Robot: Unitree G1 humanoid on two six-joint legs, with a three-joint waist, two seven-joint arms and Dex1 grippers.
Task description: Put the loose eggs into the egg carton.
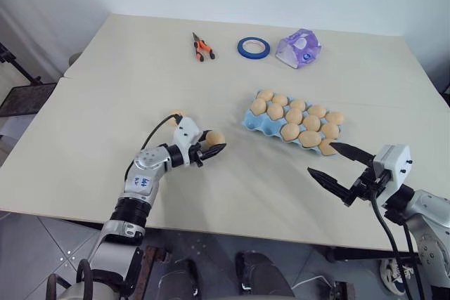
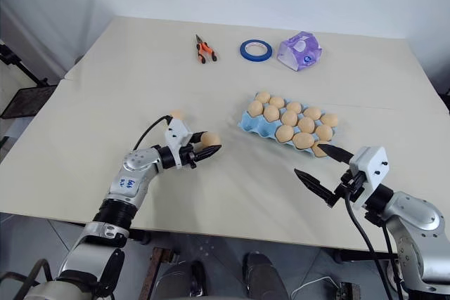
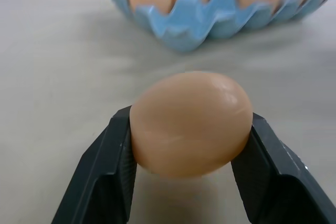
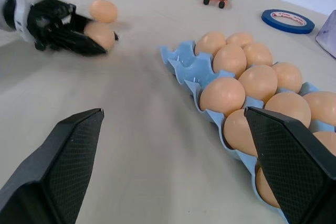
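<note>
left pincer (image 1: 211,150) gripping egg (image 1: 215,138), mid-table

Head stereo pair looks forward-down over the whole table (image 1: 105,138). Wrist cams sit low and close; both catch the egg carton (image 4: 184,69).

Beige table (image 1: 105,103) — egg carton (image 1: 251,121), loose egg (image 1: 177,113), pliers (image 1: 202,47), tape ring (image 1: 253,48), plastic pack (image 1: 298,48)
</note>
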